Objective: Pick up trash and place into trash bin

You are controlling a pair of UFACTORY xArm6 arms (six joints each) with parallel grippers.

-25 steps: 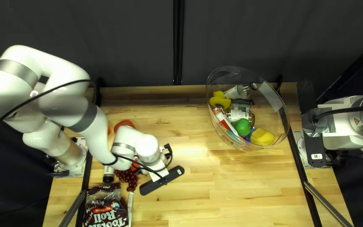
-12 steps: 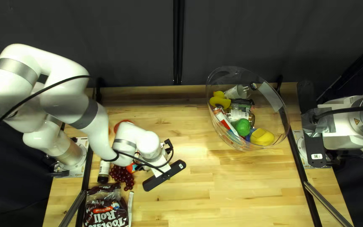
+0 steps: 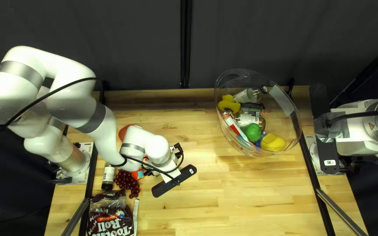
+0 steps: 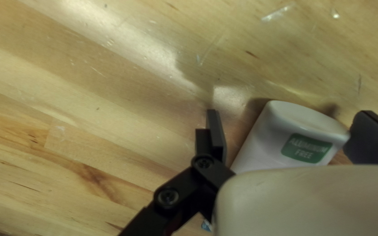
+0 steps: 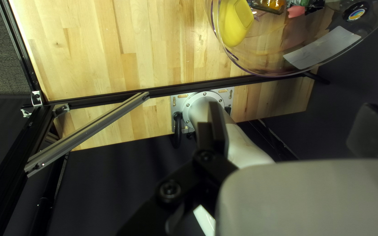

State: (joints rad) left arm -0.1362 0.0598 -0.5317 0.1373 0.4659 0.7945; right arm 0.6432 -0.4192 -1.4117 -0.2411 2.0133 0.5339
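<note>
My left gripper (image 4: 288,112) has just eased across the table (image 3: 224,192), toward the right of the top left view and slightly toward the far edge. Its fingers stand wide, with a white container (image 4: 294,137) lying between them: one finger is clearly apart from it, the other right by its side, and I can't tell whether that one touches. To me this is the lining-up before a grasp; I'd centre a little and then close, so the container isn't just shoved along.

Beyond that hand, the dark-capped bottle (image 3: 108,176) and the grapes (image 3: 127,181) sit further left in the top left view than in the earliest frame, though they match the one after it. I suspect a brush from my arm. The candy bag (image 3: 110,216) hasn't shifted. These probably remain to be cleared.

Farther off, the clear bin (image 3: 290,126) is unchanged, the yellow item (image 3: 273,142) and green ball (image 3: 253,132) still inside, so nothing new has landed there. My right gripper (image 5: 292,118), fingers well spread and holding nothing, waits past it.
</note>
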